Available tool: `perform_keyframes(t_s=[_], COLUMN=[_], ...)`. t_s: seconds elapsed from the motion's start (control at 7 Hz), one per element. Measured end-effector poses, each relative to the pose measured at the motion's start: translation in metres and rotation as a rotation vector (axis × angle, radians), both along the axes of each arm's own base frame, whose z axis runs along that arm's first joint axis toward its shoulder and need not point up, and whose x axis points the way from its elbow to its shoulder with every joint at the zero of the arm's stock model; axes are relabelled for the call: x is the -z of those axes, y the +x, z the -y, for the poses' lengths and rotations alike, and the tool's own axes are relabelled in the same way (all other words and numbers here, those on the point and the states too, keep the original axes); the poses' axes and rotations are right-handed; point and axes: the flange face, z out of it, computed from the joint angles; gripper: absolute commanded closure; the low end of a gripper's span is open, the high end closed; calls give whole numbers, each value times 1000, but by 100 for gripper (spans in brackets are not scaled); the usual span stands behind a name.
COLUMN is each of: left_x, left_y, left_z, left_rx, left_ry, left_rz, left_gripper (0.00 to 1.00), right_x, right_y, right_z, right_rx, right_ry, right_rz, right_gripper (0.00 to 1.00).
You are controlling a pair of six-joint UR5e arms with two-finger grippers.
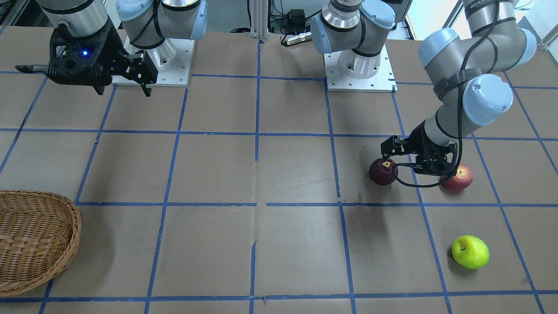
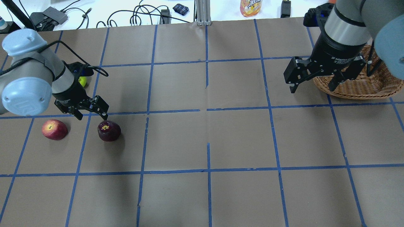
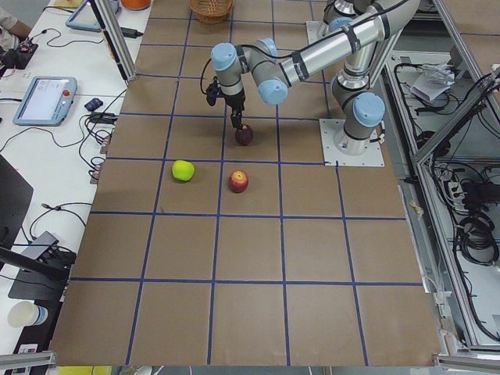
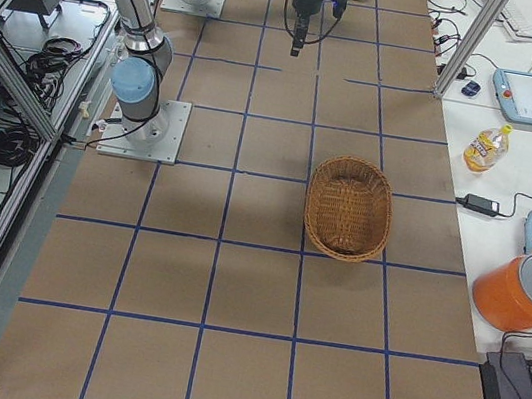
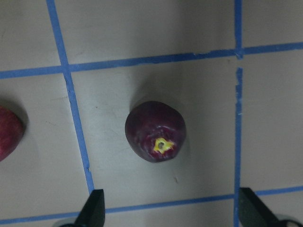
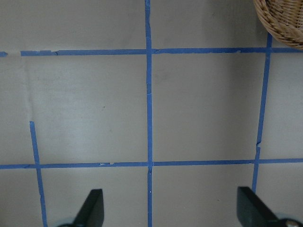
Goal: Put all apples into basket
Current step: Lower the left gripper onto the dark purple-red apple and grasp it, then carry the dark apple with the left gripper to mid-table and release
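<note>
Fingers (image 5: 94, 212) of the left gripper (image 2: 92, 115) stand spread wide with nothing between them. They hover close over the dark maroon round apple (image 5: 155, 131), which the wrist view puts at 12 o'clock of the gap, not yet bracketed. I judge the wide spread is there so the jaws can drop around the fruit's sides.

In the overhead view the red apple with a yellowish blush (image 2: 55, 129) lies at 9 o'clock of the maroon one, near but apart. The bright yellow-green apple (image 2: 82, 81) peeks out at 11 o'clock, behind the arm.

Far off at 2 o'clock sits the shallow oval basket of woven brown wicker (image 2: 356, 86), holding no apples — all three are left to move. The right gripper (image 2: 312, 89) hangs near it, its fingers also wide and holding nothing.
</note>
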Motion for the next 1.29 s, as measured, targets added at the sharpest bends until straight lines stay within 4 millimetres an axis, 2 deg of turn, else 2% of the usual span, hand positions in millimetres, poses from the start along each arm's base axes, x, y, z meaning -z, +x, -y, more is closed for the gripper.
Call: perform_keyframes(t_s=[0.14, 0.57, 0.71, 0.86, 1.0, 1.14, 1.29], left_x=[17, 49, 62, 71, 72, 67, 55], left_y=[-2, -2, -2, -3, -4, -8, -21], left_z=[-3, 5, 3, 0, -3, -4, -2], left_rx=[-8, -14, -15, -17, -16, -15, -19], left_ry=[2, -3, 10, 28, 37, 37, 25], left_rz=[-23, -48, -52, -56, -55, -55, -76], left_gripper=[0, 0, 15, 45, 61, 62, 62], right_x=[0, 1, 1, 1, 2, 2, 2], right_y=[0, 0, 0, 0, 0, 0, 0], right_z=[0, 0, 1, 1, 1, 1, 1], right_rx=[1, -9, -9, -9, -9, -11, -13], right_ry=[1, 2, 2, 2, 3, 3, 3], right_rz=[1, 0, 0, 0, 1, 1, 1], right_gripper=[0, 0, 0, 0, 0, 0, 0])
